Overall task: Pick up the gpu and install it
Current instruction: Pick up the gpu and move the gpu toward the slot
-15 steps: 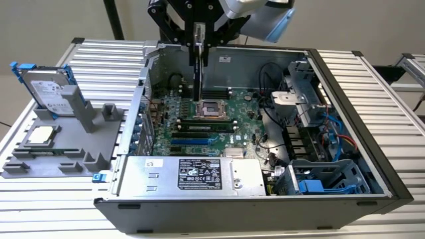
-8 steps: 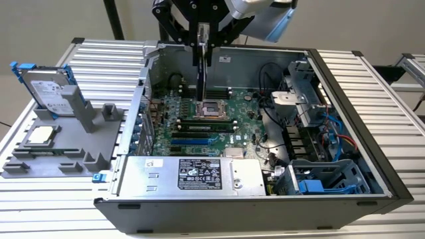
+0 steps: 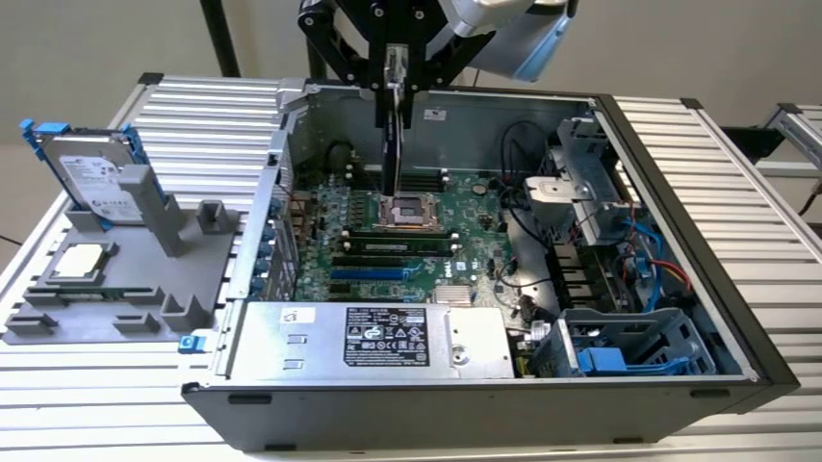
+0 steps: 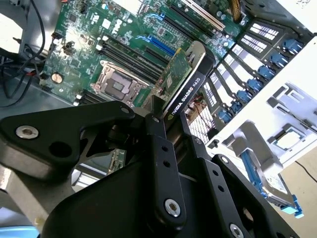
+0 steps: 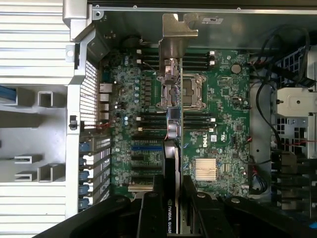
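The gpu [image 3: 392,135] hangs edge-down over the open computer case [image 3: 668,241], above the motherboard [image 3: 475,231] near the bare CPU socket [image 3: 414,207]. My gripper [image 3: 396,72] is shut on the card's upper end. In the second wrist view the gpu [image 4: 187,82] shows its green board and black cooler side, clamped between my black fingers [image 4: 159,144]. In the first wrist view the gpu [image 5: 171,124] runs edge-on across the board. Its silver bracket [image 5: 178,27] points toward the case wall and my gripper [image 5: 171,210] grips the near end. A blue slot [image 5: 146,147] lies beside it.
At the exterior view's left, a grey fixture [image 3: 129,289] holds a silver hard drive with blue rails [image 3: 92,173] and a square CPU chip [image 3: 80,258]. Inside the case are the power supply [image 3: 385,337], a drive cage [image 3: 617,346] and loose cables [image 3: 642,260].
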